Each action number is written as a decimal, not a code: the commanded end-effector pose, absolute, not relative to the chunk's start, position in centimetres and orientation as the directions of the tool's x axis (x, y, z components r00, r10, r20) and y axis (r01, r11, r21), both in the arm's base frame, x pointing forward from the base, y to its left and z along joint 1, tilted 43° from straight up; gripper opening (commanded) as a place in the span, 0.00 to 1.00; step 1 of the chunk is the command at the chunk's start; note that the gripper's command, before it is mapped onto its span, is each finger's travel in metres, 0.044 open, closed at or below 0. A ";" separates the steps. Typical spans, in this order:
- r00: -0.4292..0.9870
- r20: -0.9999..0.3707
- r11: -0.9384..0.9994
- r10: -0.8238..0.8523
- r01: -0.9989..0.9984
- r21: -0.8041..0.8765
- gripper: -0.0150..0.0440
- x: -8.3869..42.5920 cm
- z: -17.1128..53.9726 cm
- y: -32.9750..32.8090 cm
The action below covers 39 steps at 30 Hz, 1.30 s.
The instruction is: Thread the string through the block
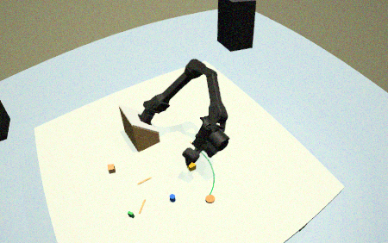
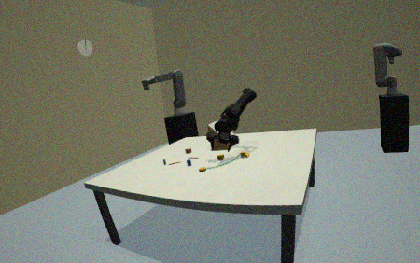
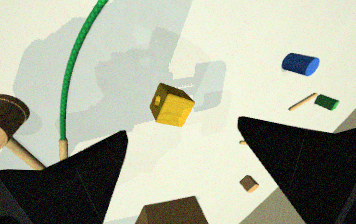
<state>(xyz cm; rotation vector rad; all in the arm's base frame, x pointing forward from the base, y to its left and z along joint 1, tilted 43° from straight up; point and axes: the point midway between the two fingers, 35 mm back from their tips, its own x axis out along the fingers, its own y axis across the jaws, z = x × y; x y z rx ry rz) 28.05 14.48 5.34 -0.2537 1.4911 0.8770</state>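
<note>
My gripper [image 3: 183, 128] [image 2: 220, 148] is open and empty, above the table between the big brown object and the string. The block stands upright; its hole shows in its left side face. The green string [image 1: 214, 174] [image 3: 67, 80] curves from the round button [image 1: 209, 198] [image 2: 203, 169] toward the area under the arm. In the wrist view one end of the string's stick [image 3: 63, 148] shows beside the left finger, which hides the rest. The block, a yellow cube, lies on the table below the open fingers.
A dark round piece [image 3: 11, 114] with a rod is beside the left finger. Farther off lie a blue cylinder [image 1: 172, 197] [image 3: 300, 64], a green piece [image 1: 131, 214] [image 3: 327, 102], a small brown cube [image 1: 111, 168] [image 3: 249, 183] and two loose sticks, one near the green piece [image 1: 131, 214].
</note>
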 end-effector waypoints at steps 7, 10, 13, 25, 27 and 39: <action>-0.160 -0.774 -0.193 0.613 -0.980 0.049 1.00 28.0 4.5 13.1; -0.148 -0.747 -0.300 0.648 -0.951 -0.072 1.00 28.1 4.5 12.9; -0.142 -0.733 -0.384 0.665 -0.907 -0.173 1.00 28.2 4.6 12.8; -0.142 -0.732 -0.388 0.666 -0.905 -0.178 1.00 28.2 4.6 12.8; -0.142 -0.732 -0.388 0.666 -0.905 -0.178 1.00 28.2 4.6 12.8; -0.140 -0.736 -0.387 0.662 -0.905 -0.175 0.91 28.3 4.6 12.7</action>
